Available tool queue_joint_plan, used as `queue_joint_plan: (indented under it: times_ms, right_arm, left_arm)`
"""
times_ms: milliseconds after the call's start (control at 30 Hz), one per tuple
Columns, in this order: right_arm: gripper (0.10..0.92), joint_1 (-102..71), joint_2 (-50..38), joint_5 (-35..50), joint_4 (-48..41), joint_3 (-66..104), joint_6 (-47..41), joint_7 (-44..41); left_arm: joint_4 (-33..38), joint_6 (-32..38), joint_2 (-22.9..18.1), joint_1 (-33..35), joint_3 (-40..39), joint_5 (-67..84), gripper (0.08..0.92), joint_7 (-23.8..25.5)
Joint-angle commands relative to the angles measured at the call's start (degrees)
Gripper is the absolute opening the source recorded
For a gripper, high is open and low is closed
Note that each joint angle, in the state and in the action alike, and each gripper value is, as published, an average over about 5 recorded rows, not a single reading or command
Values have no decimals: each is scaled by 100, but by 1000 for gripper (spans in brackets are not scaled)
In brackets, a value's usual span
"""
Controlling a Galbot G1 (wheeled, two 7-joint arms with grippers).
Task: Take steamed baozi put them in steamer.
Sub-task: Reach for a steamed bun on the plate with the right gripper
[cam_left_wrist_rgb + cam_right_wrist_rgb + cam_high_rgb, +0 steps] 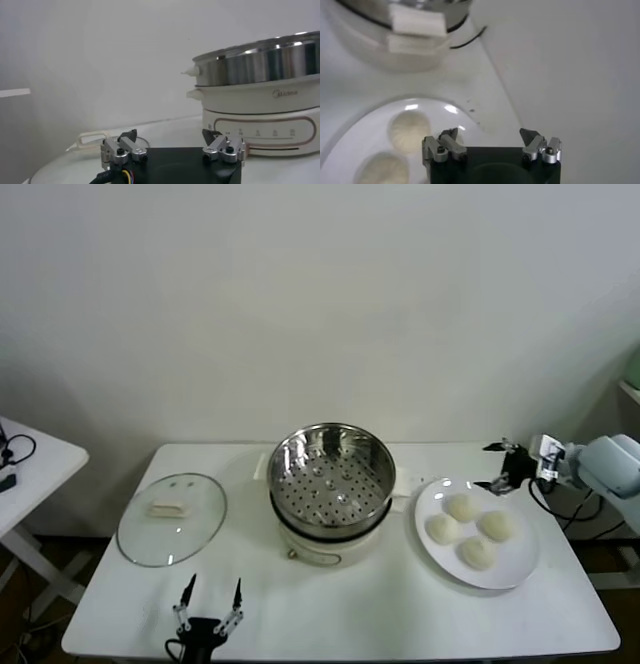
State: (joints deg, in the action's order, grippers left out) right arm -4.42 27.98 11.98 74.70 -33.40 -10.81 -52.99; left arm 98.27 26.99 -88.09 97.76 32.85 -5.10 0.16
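Observation:
Several cream-white baozi lie on a white plate at the right of the table. The steel steamer sits empty in a cream-white electric pot at the middle. My right gripper is open and empty, hovering just beyond the plate's far edge. Its wrist view shows two baozi on the plate and the pot's handles. My left gripper is open and empty at the table's front edge, in front of the glass lid.
A round glass lid lies flat on the table left of the pot. A small white side table stands at the far left. A wall rises behind the table.

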Motion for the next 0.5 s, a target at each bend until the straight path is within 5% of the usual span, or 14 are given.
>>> queue_joint_plan:
  times_ms: [33,500]
  right_arm:
    - [823,2691,1058,-299,-1681,-3325,662,-1519]
    - [823,2074,1706,-605,-2304,-3437,800,-1497]
  left_arm:
    - [-10,9,-25,1,13,8,823,27]
    - [3,12,-27,-10,147,130,823,39]
